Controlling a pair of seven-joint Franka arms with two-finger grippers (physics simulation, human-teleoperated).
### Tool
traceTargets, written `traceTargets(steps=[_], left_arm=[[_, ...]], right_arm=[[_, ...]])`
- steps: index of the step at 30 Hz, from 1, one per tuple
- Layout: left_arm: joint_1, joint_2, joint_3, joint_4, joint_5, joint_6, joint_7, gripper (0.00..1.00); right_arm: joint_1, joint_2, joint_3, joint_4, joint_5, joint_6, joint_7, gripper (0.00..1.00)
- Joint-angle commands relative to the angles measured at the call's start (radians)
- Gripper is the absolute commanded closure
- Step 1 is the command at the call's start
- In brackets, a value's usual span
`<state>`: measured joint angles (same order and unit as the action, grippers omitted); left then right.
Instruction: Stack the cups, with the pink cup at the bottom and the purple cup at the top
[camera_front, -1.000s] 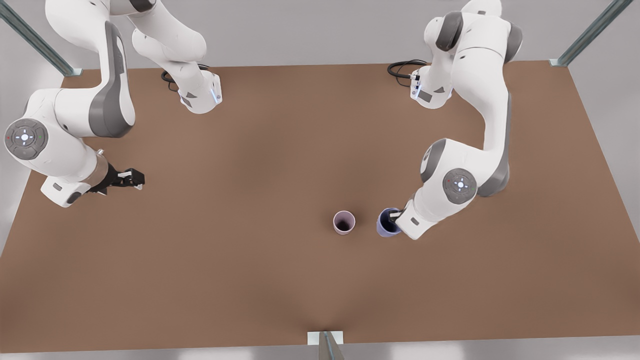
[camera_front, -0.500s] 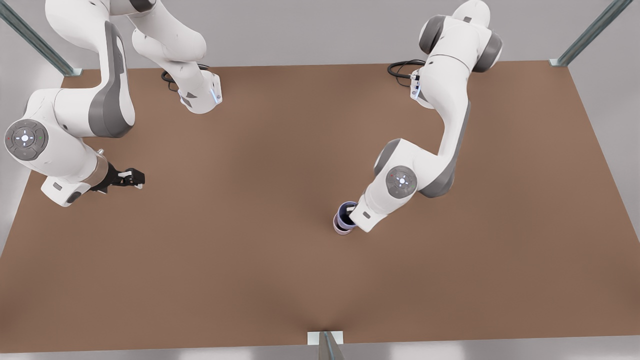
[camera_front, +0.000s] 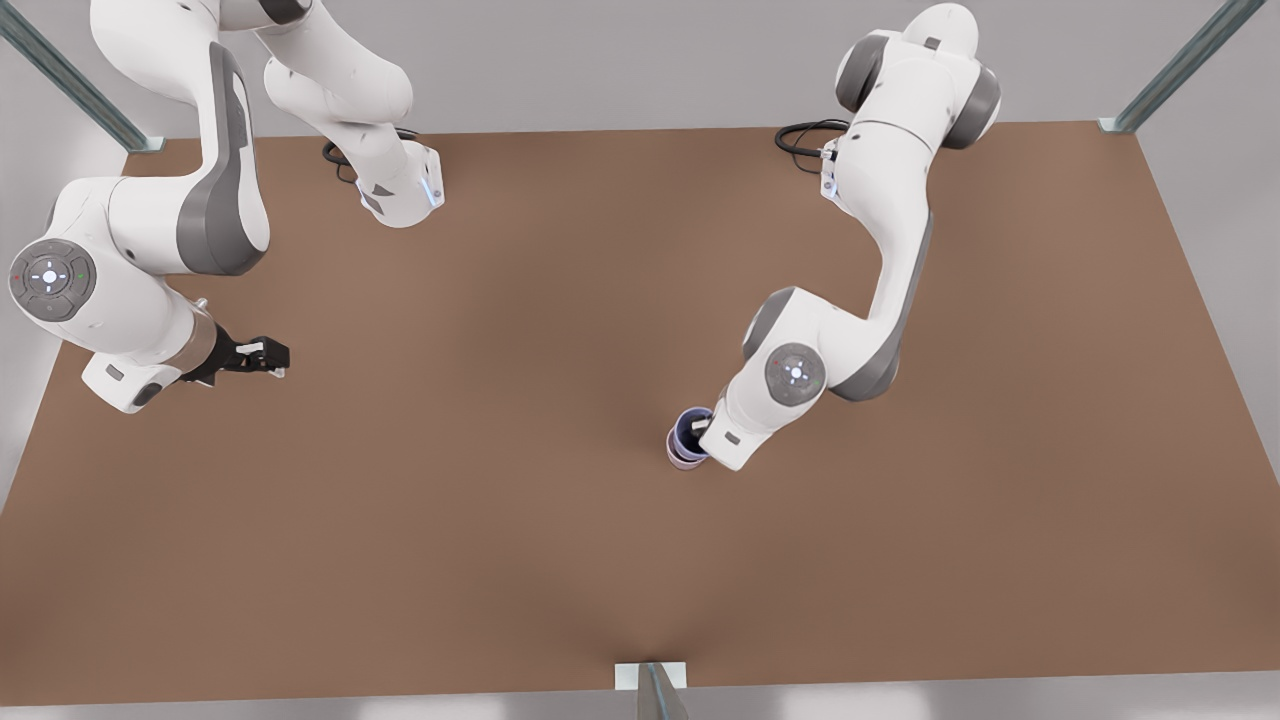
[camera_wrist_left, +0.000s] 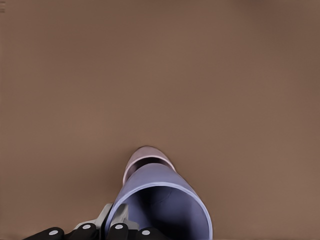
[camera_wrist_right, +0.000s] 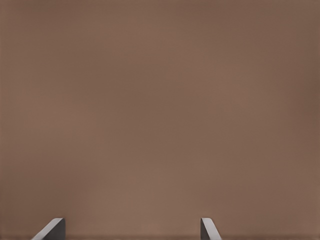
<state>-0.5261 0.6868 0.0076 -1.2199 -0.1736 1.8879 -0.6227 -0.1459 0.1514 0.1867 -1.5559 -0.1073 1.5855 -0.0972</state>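
Since 1.0 s ago the left gripper (camera_front: 703, 432) has carried the purple cup (camera_front: 688, 428) toward the front view's left, from beside the pink cup (camera_front: 680, 459) to over it; since 0.5 s ago the change is slight, only the arm's elbow shifted a little.

Front view: purple cup sits over the pink cup near the table (camera_front: 500, 560) centre, a bit to the front view's right. Only a pale crescent of the pink cup's rim and wall shows below the purple one. Cannot tell whether the purple cup is fully seated or just lowered partway in.

Left wrist view: purple cup (camera_wrist_left: 165, 202) is close to the camera, its dark inside visible, open end toward the lens. One finger (camera_wrist_left: 117, 215) lies against its rim wall, clamped on the cup's edge. Pink cup (camera_wrist_left: 142, 159) shows past the purple cup's far end, the two overlapping.

Right gripper (camera_front: 268, 358) waits over the table at the front view's left, well apart from the cups. Right wrist view: its two fingertips (camera_wrist_right: 51, 229) stand wide apart with bare table (camera_wrist_right: 160, 100) between them, nothing held.
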Motion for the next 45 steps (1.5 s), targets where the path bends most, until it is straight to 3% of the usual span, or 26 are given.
traceTargets(steps=[1, 45], left_arm=[[0.000, 0.003, 0.000, 0.000, -0.001, 0.013, -0.061, 0.79], [0.023, 0.007, -0.001, -0.035, -0.001, 0.023, -0.051, 0.79]], right_arm=[[0.000, -0.001, 0.000, 0.000, 0.001, -0.001, 0.004, 0.00], [-0.004, -0.001, -0.001, -0.001, 0.005, -0.002, 0.001, 0.00]])
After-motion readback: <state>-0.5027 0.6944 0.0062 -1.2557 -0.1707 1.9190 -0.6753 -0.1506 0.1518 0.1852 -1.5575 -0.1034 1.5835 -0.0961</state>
